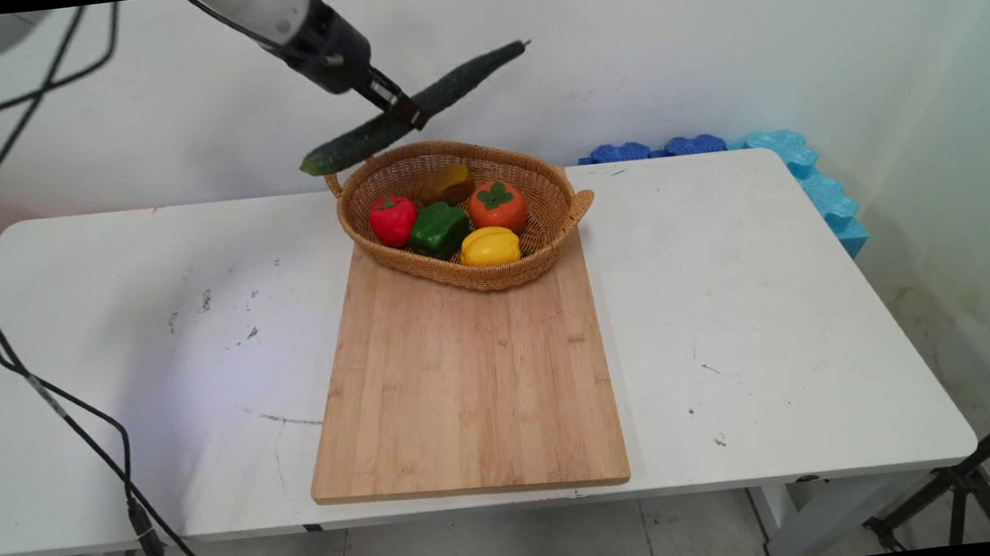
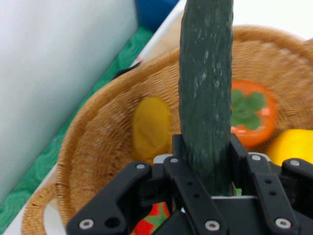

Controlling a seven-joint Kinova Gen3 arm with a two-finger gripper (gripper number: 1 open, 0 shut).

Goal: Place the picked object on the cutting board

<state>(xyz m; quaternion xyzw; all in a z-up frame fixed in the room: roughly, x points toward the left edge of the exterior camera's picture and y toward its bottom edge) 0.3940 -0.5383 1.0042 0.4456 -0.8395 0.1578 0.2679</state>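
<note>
Cucumber, main view: cucumber (image 1: 407,114), long and dark green, is held in the air just above the far rim of the wicker basket (image 1: 547,255), tilted, with its lower end over the basket's far left handle and its upper end rising to the right against the wall.
Gripper, main view: gripper (image 1: 408,112) reaches down from the upper left and clamps the cucumber near its middle.
Basket, main view: it sits on the far end of the wooden cutting board (image 1: 469,380), which lies on the white tabletop (image 1: 734,309).
Basket contents, main view: red strawberry (image 1: 392,220), green pepper (image 1: 439,229), yellow pepper (image 1: 489,246), orange persimmon (image 1: 498,205), brownish piece (image 1: 448,183) at the back.
Behind the basket, main view: blue foam (image 1: 774,160) along the wall to the right.
Fingers, hand view: fingers (image 2: 240,154) pinch the cucumber (image 2: 206,93) from both sides.
Below the cucumber, hand view: basket (image 2: 93,156), a yellowish piece (image 2: 150,128) left of the cucumber, persimmon (image 2: 252,115) and yellow pepper (image 2: 293,144) to its right.
</note>
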